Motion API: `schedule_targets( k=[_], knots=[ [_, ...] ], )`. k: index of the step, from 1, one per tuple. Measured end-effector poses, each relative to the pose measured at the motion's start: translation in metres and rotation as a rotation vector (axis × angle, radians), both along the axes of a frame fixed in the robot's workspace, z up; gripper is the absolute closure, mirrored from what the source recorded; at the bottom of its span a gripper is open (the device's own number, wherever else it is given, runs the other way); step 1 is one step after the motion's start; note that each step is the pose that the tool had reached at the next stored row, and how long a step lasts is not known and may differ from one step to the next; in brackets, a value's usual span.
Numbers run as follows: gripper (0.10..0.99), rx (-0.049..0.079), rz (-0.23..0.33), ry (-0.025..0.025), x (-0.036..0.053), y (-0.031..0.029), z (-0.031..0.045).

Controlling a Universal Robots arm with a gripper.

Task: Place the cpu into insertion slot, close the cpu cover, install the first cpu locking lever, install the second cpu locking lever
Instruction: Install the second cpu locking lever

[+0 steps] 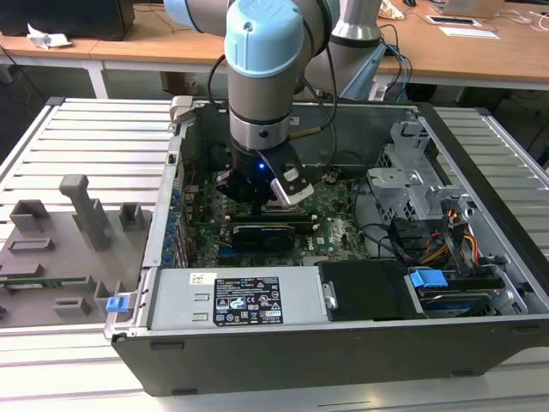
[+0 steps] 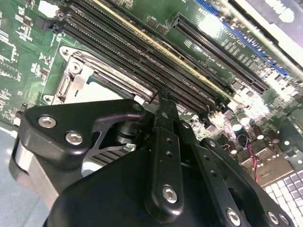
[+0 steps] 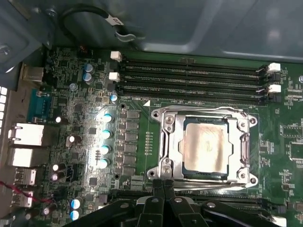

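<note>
The cpu [image 3: 204,147], a dull silver-beige square, lies in the insertion slot [image 3: 166,124] on the green motherboard. The cpu cover [image 3: 203,115], a silver frame plate, lies flat around it, so the chip shows through its window. A thin metal lever [image 3: 245,146] runs flat along one side of the socket. My gripper [image 3: 164,183] is shut, its two black fingers pressed together with nothing visible between them. Its tip sits at the socket's edge beside a corner screw. In the second wrist view the gripper [image 2: 162,97] tip meets that same socket edge. In the exterior view the gripper [image 1: 257,193] is low inside the computer case.
Several long black memory slots [image 3: 189,80] run beside the socket. A black card with a grille [image 1: 266,232] stands just in front of the gripper. The power supply [image 1: 240,300], drive cage [image 1: 412,180] and cables fill the case. Grey fixture blocks [image 1: 77,215] sit at the exterior view's left.
</note>
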State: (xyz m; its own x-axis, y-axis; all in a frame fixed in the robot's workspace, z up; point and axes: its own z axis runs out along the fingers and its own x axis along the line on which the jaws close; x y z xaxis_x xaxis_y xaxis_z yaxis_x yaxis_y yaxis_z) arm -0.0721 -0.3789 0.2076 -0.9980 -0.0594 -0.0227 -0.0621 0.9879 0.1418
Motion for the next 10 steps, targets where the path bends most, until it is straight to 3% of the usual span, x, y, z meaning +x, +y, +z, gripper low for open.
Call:
schedule_targets(
  k=[3,10],
  knots=[
    [0.980,0.011,0.001,0.0001,-0.0004,-0.0006,-0.0018],
    [0.980,0.025,0.007,0.0001,-0.0036,-0.0029,-0.0037]
  ],
)
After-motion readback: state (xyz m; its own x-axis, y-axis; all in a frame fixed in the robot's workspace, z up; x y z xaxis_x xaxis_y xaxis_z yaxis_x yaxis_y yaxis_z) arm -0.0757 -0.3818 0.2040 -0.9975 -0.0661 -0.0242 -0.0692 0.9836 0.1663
